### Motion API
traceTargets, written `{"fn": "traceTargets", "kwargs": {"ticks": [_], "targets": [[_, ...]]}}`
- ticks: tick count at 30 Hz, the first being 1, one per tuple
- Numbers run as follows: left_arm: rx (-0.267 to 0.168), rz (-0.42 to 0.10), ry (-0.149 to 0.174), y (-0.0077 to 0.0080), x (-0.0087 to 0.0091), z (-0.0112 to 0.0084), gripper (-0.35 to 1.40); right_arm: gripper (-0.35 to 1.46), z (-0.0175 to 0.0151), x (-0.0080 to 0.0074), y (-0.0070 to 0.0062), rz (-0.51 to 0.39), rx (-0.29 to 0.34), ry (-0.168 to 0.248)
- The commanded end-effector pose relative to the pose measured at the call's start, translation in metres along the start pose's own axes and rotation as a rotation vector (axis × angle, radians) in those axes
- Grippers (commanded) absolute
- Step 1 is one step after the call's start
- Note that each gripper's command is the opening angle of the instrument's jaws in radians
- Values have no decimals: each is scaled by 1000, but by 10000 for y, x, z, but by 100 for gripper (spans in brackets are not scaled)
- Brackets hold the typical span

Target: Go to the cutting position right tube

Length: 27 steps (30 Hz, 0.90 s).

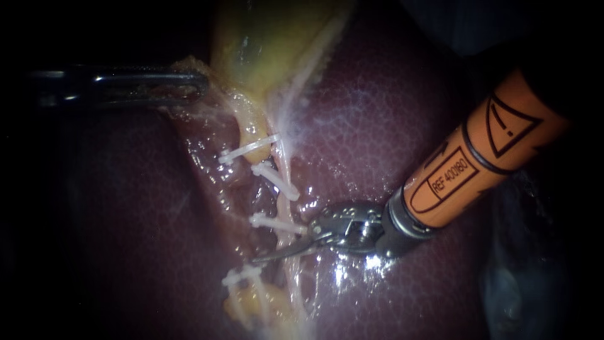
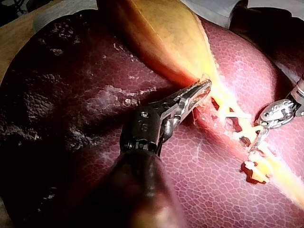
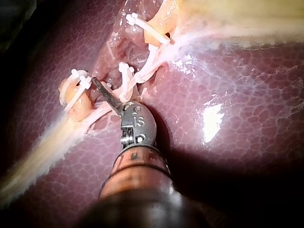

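Dark maroon liver [image 1: 390, 126], wet and glistening, fills the background, with the yellow gallbladder [image 1: 264, 44] lying on it at the far end. The left instrument [image 1: 189, 82] comes in from the left, its jaws closed on the gallbladder's lower edge, apparently keeping the strands below it stretched.

Two thin strands run down from the gallbladder's neck, crossed by several white clips [image 1: 275, 181]. The right tube [image 1: 283, 154] is the paler, whitish strand. It lies directly on the liver, just beside a yellower one.

The right instrument [image 1: 270, 254], on an orange shaft, enters from the right. Its two slim blades lie together as one dark point and hold nothing. That point lies across the right tube just past the lower clip [image 1: 277, 223]. Whether it touches the tube cannot be told.

The tube looks soft, very thin and slick with fluid. It is probably light enough to roll or slide off a blade, and fragile enough to tear if dragged sideways. It would best be met square across a bare stretch beside the clips. The blades would be parted to straddle it from both sides, clear of the clips themselves and of the liver surface just beneath.
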Motion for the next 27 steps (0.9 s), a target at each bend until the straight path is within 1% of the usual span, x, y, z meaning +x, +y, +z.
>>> {"fn": "traceTargets", "kwargs": {"ticks": [1, 5, 9, 13, 16, 19, 22, 24, 27], "targets": [[0, 0, 0, 0, 0, 0, -35, 127, 0, 0, 0, 0, 0, 0], [1, 0, 0, 1, 1, -1, -35, 125, -5, 1, 3, 7, 2, 0], [2, 0, 0, 2, 0, -2, -35, 124, -15, 3, 10, 10, 1, 2], [2, 0, 0, 2, 0, -2, -35, 124, -26, 13, 19, 17, -13, 10], [2, 0, 0, 2, 0, -3, -35, 124, -33, 19, 22, 22, -15, 16], [2, 0, 1, 2, 0, -3, -35, 124, -36, 23, 23, 25, -11, 25], [2, 0, 1, 2, 0, -3, -35, 124, -37, 25, 23, 26, -10, 25], [2, 0, 1, 2, 0, -3, -35, 125, -38, 26, 22, 26, -8, 37], [2, 0, 1, 2, 0, -3, -35, 125, -39, 28, 22, 25, 26, 54]]}}
